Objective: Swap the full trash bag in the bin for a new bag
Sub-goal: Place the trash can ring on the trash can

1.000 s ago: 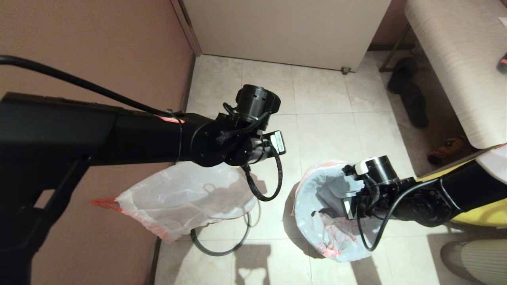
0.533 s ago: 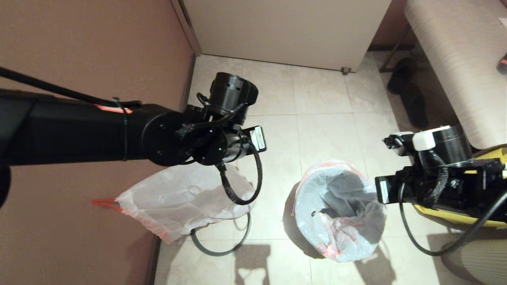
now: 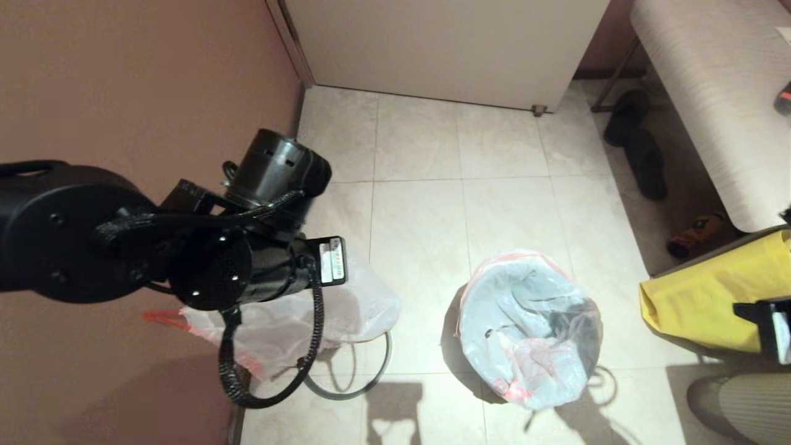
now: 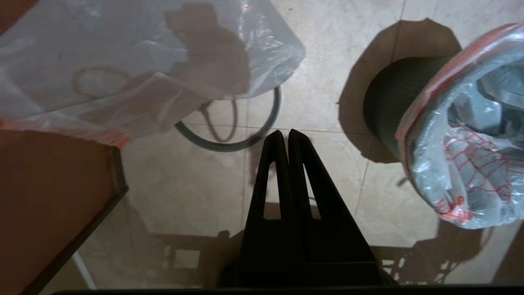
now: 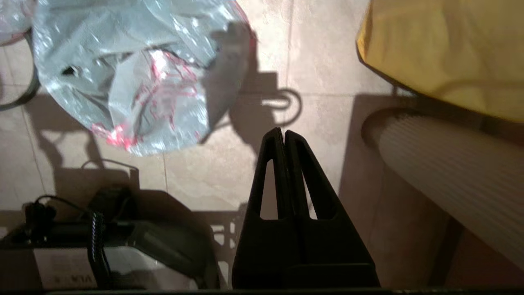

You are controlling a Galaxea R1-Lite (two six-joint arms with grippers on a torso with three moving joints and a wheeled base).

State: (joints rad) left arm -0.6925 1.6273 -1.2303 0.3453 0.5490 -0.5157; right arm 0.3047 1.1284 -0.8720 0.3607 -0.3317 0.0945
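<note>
The new bag (image 3: 531,334) lies loosely over the bin (image 4: 385,114), and the grey rim ring (image 3: 371,377) is on the floor beside the full trash bag (image 3: 278,321); unpinned, the liner could slip inside. Left gripper (image 4: 285,133) and right gripper (image 5: 283,132) have clenched, empty fingers, apart from both bags.

Two plastic bags (image 3: 290,321) (image 3: 525,334), one bin (image 4: 387,110), one grey ring (image 3: 355,377), one yellow bag (image 3: 698,303), two dark shoes (image 3: 639,151).

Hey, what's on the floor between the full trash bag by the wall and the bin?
Mostly bare tile. In the head view only the grey rim ring pokes out from under the full trash bag, well short of the bin.
</note>
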